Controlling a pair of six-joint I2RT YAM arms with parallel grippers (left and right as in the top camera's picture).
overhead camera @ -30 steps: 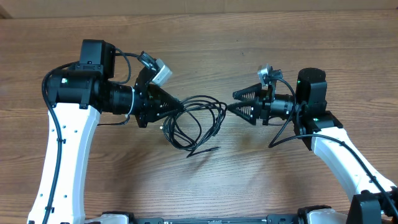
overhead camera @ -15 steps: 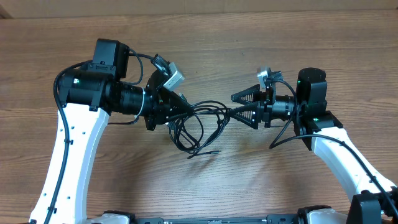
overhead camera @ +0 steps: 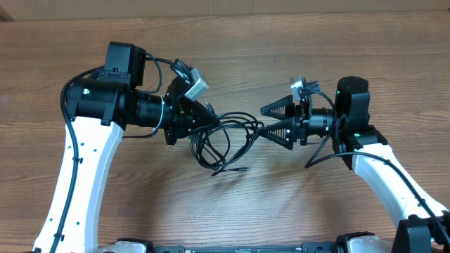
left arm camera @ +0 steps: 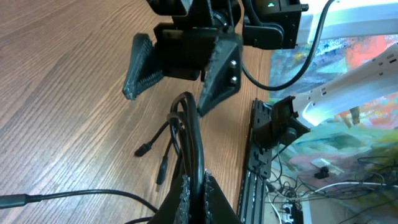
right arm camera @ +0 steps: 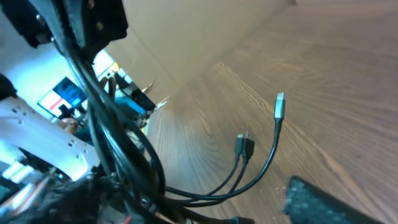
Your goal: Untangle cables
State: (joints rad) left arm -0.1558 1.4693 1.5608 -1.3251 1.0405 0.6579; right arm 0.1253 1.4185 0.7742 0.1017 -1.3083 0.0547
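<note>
Jaws of the left gripper [overhead camera: 208, 121] clamp the cables [overhead camera: 226, 140], a tangled bundle stretched toward the right gripper [overhead camera: 265, 120], whose jaws stand wide at its far loop. Grasping step, I judge: next, close on 1 strand, pull apart

Robot lab: white arms [overhead camera: 74, 176] at wood-grain table [overhead camera: 246, 211], wire clutter [left arm camera: 298, 193] past edge

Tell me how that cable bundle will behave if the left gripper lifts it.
Probably floppy: the cables droop in loose loops from the left gripper, so they would likely sag and swing. Likely light, being so thin. The loose plug ends may trail and snag.
</note>
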